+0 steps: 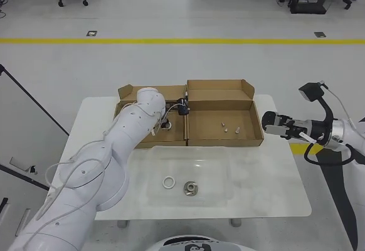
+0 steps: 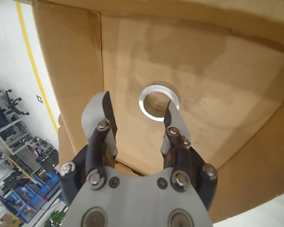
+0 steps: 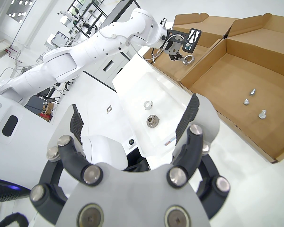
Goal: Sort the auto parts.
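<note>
My left gripper (image 2: 137,98) hangs open inside the left cardboard box (image 2: 203,48), just above its floor. A silver metal ring (image 2: 148,114) lies flat on that floor, and one fingertip (image 2: 168,109) overlaps its rim. In the top view the gripper (image 1: 167,123) is at the box's right side. My right gripper (image 1: 266,123) stands open, holding nothing, beside the right box (image 1: 255,119). Three bolts (image 1: 224,126) lie in the right box. A white ring (image 1: 169,182) and a metal flanged hub (image 1: 190,187) rest on the translucent tray (image 1: 214,157).
The two boxes stand side by side at the table's far edge with their lids (image 1: 220,90) folded back. The tray covers the table's middle. A dark-framed cabinet (image 1: 7,119) stands left of the table. White table surface (image 1: 283,188) is free at the right front.
</note>
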